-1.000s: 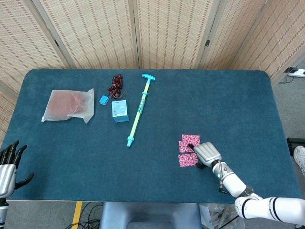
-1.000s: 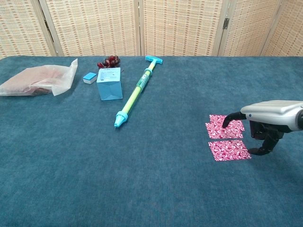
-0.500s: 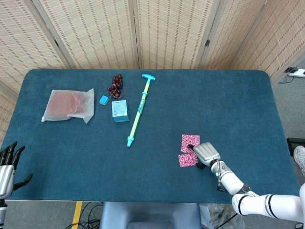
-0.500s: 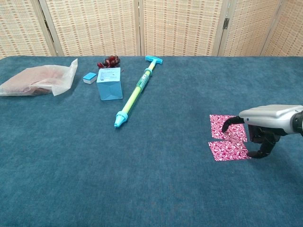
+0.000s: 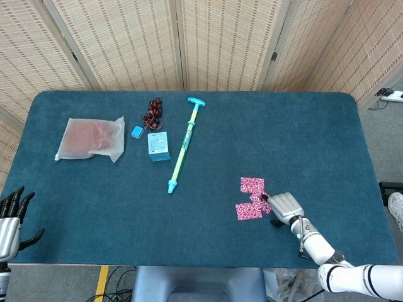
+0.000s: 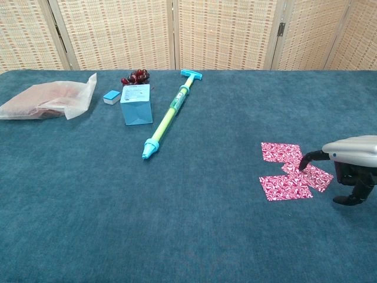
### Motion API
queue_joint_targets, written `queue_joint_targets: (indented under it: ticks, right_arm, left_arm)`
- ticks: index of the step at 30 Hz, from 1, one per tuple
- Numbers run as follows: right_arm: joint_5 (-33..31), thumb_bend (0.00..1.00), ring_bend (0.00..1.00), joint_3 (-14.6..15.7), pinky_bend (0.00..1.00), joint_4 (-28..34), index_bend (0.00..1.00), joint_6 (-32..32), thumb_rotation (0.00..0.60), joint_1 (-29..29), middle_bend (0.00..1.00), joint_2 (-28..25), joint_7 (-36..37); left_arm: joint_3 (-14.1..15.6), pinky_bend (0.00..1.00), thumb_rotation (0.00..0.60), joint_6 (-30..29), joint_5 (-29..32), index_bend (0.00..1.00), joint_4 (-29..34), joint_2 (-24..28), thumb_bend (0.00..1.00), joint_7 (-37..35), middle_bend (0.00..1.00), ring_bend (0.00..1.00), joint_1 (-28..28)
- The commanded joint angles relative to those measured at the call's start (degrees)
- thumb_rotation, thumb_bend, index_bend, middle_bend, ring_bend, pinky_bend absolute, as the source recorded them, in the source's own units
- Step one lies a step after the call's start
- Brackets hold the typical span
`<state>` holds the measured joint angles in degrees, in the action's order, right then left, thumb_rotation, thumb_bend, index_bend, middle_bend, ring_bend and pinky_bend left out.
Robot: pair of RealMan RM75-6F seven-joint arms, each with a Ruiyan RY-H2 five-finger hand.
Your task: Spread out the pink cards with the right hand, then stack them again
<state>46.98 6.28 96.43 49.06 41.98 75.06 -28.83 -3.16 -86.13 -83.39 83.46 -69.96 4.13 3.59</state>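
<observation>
Pink cards [image 6: 291, 171] fanned, overlapping, on blue table [image 6: 194, 224]. Right hand [image 6: 353, 159] at their 3 o'clock, dark fingers [image 6: 310, 158] curled, one fingertip pressing card. Left hand [image 5: 11, 217] empty, fingers apart.

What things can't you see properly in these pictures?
- Right hand: chest view's right edge cuts off its back part; the arm is out of frame.
- Left hand: head view's left and bottom edges cut it; chest view misses it.
- Pouch: frosted plastic blurs its reddish contents.
- Blue box: label print too small.
- Pink cards: overlap hides the count.
</observation>
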Motion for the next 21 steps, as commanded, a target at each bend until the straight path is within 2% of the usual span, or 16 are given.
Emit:
queue_joint_targets:
  ticks: [1, 9, 21]
  right_arm:
    - [0.22, 0.37, 1.00, 0.39, 1.00, 0.29, 0.16, 0.35, 0.600, -0.49, 1.00, -0.53, 0.04]
    - [1.55, 0.37, 1.00, 1.37, 1.00, 1.78, 0.16, 2.34, 0.600, -2.48, 1.00, -3.33, 0.46]
    - [9.38, 0.37, 1.00, 2.51, 1.00, 4.15, 0.16, 1.52, 0.600, -4.57, 1.00, -3.79, 2.45]
  left_arm:
    - [0.01, 0.13, 0.600, 0.00, -0.07, 0.14, 0.10, 0.04, 0.26, 0.09, 0.03, 0.05, 0.04]
    - [0.05, 0.13, 0.600, -0.21, -0.27, 0.14, 0.62, 0.26, 0.26, 0.47, 0.03, 0.05, 0.00]
    - [0.18, 0.13, 0.600, -0.88, -0.61, 0.14, 1.88, 0.77, 0.26, 1.29, 0.03, 0.05, -0.30]
